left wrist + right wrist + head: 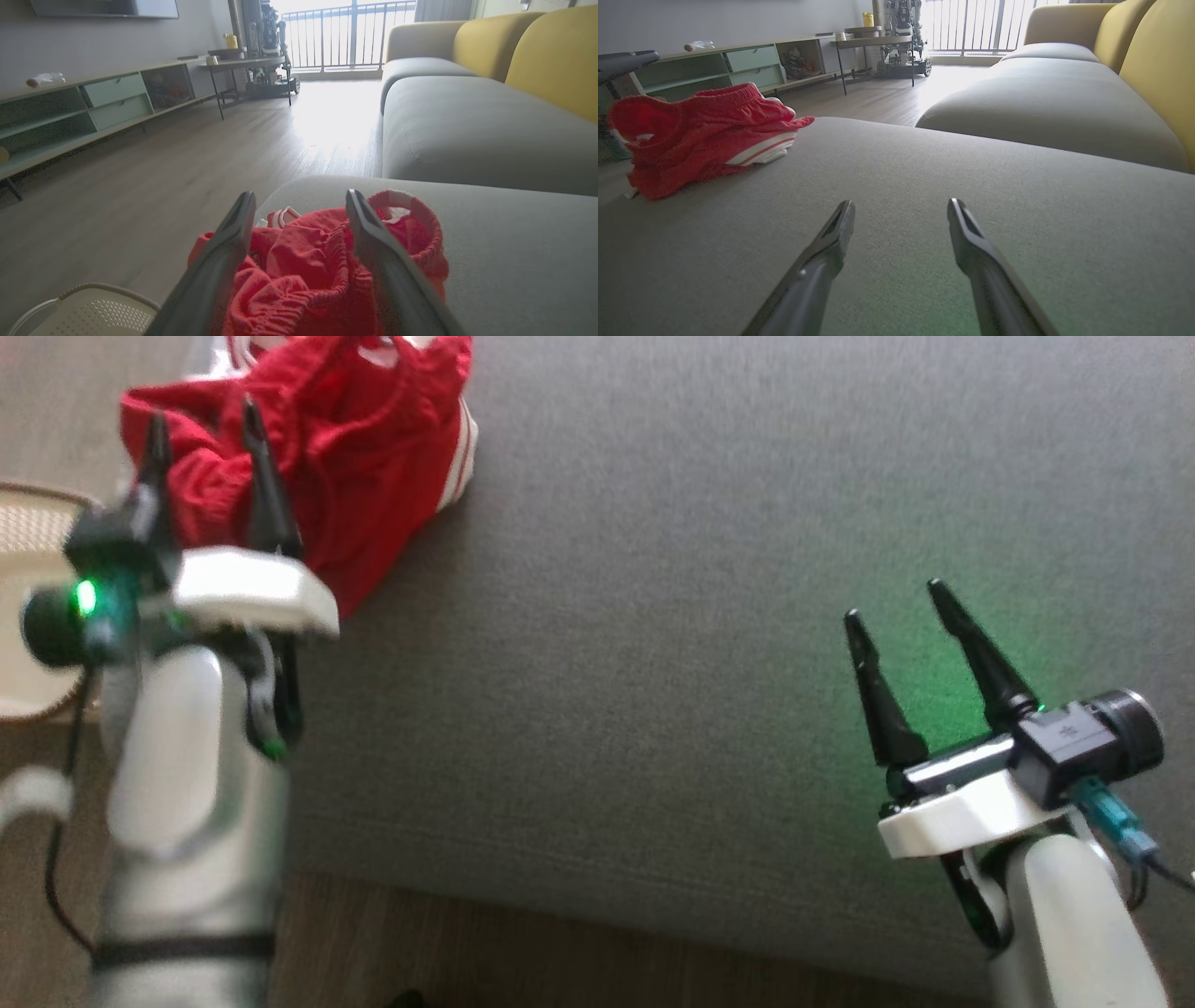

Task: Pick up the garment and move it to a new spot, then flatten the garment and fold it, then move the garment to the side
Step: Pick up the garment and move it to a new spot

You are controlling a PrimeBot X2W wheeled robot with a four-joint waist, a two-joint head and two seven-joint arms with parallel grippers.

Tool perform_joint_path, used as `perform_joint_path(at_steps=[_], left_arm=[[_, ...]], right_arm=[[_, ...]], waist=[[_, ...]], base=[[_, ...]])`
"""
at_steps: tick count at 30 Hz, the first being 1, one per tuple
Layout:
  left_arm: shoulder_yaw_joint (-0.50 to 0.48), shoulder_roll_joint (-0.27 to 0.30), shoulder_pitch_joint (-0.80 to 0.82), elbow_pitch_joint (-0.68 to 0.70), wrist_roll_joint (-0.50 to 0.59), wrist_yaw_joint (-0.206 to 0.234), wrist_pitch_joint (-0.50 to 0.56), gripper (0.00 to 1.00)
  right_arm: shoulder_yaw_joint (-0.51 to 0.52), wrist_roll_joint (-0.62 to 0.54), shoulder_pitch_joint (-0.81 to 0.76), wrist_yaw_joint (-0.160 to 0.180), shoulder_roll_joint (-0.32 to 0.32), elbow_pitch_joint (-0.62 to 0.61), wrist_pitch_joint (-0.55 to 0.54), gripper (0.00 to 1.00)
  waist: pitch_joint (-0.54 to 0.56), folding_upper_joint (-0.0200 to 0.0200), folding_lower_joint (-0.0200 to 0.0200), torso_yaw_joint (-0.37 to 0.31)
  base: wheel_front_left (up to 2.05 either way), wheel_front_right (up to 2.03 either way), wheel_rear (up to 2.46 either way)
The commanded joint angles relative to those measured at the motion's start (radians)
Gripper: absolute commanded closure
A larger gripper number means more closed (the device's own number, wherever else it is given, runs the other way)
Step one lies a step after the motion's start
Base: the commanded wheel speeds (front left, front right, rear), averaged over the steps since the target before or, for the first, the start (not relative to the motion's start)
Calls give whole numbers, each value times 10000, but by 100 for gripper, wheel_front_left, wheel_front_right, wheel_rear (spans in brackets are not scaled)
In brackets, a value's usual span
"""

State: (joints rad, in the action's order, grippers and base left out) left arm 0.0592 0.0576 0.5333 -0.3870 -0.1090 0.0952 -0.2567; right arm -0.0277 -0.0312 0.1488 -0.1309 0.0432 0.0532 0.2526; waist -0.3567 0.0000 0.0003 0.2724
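The garment point(355, 448) is a crumpled pair of red shorts with white stripes, bunched at the far left corner of the grey sofa seat point(700, 616). My left gripper point(203, 420) hovers over its near edge with both fingers spread and nothing between them; in the left wrist view the red cloth point(303, 270) lies under and between the open fingers point(301, 200). My right gripper point(896, 599) stands open above bare cushion at the lower right, far from the shorts, which show at the left in its wrist view point(705, 135).
A cream perforated basket point(28, 569) sits on the wooden floor left of the seat, also seen at the bottom left as the basket point(88, 310). The seat's front edge point(560, 905) runs along the bottom. More sofa with yellow cushions point(1157, 60) lies beyond.
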Motion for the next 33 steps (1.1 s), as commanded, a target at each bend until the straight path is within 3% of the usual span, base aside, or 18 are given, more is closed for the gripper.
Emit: perform_joint_path(at_steps=[1, 9, 18, 19, 20, 27, 33], left_arm=[[-467, 407, 902, -487, -21, -57, -51, 0], [-648, 648, 3119, -4233, -313, -194, 491, 0], [-673, 805, 4283, -6354, -567, -352, 973, 0], [-665, 804, 4364, -6525, -594, -390, 966, 55], [-661, 798, 4438, -6656, -624, -429, 900, 100], [-505, 860, 4495, -6860, -611, -613, 89, 100], [-393, 897, 4042, -5284, -440, -658, -44, 100]], right_arm=[[-163, -96, 274, 2, 70, -400, 92, 0], [-181, -139, 714, 2, 70, -486, 92, 0], [-226, -121, 983, 2, 70, -384, 92, 0], [-225, -113, 1003, 2, 70, -372, 92, 0], [-227, -107, 1019, 2, 70, -360, 92, 0], [-294, 63, 911, 2, 70, -241, 92, 0], [-310, 326, 717, 2, 70, -161, 92, 0]], waist=[[-672, 0, -3, -197], [-1654, 0, -3, -383], [-1875, 0, -3, -508], [-1864, 0, -3, -514], [-1844, 0, -3, -517], [-1257, 0, -3, -511], [-490, 0, -3, -489]], base=[[0, 0, 0], [0, 0, 0], [0, 0, 0], [0, 0, 0], [0, 0, 0], [0, 0, 0], [0, 0, 0]])
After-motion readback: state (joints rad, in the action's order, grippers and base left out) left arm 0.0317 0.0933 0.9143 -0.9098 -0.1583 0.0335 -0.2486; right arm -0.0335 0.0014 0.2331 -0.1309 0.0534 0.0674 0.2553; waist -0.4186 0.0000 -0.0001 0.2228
